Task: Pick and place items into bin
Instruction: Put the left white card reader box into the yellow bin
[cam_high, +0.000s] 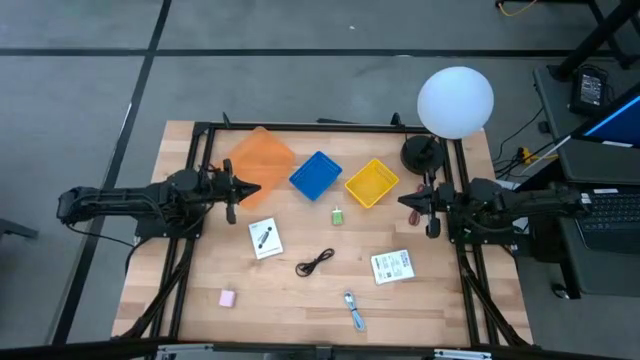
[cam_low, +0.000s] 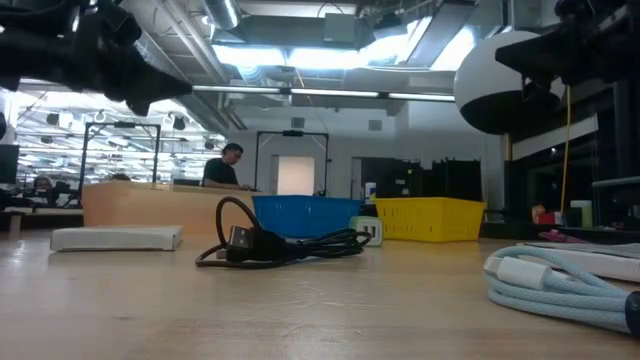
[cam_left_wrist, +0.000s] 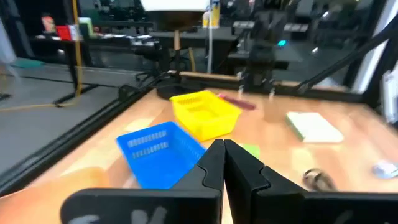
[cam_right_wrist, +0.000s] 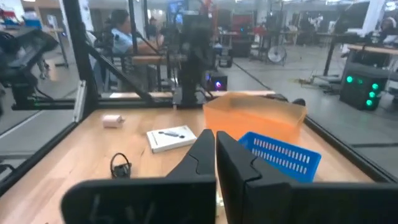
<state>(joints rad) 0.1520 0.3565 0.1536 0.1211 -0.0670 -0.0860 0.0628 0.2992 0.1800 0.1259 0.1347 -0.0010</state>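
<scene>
Loose items lie flat on the wooden table: a white card (cam_high: 265, 238), a black coiled cable (cam_high: 315, 263), a white printed packet (cam_high: 392, 266), a pink block (cam_high: 227, 297), a tiny green piece (cam_high: 339, 215) and a coiled light-blue cable (cam_high: 354, 310). Three bins stand at the far side: orange (cam_high: 262, 158), blue (cam_high: 316, 175) and yellow (cam_high: 371, 183). My left gripper (cam_high: 250, 188) is shut and hovers level at the left, beside the orange bin. My right gripper (cam_high: 405, 200) is shut and hovers level at the right, near the yellow bin. Neither holds anything.
A white globe lamp (cam_high: 455, 100) on a dark base stands at the table's far right corner. A black frame (cam_high: 300, 127) runs along the table's edges. A person (cam_low: 225, 165) sits in the room beyond. Bare wood lies between the items at the table's middle and near side.
</scene>
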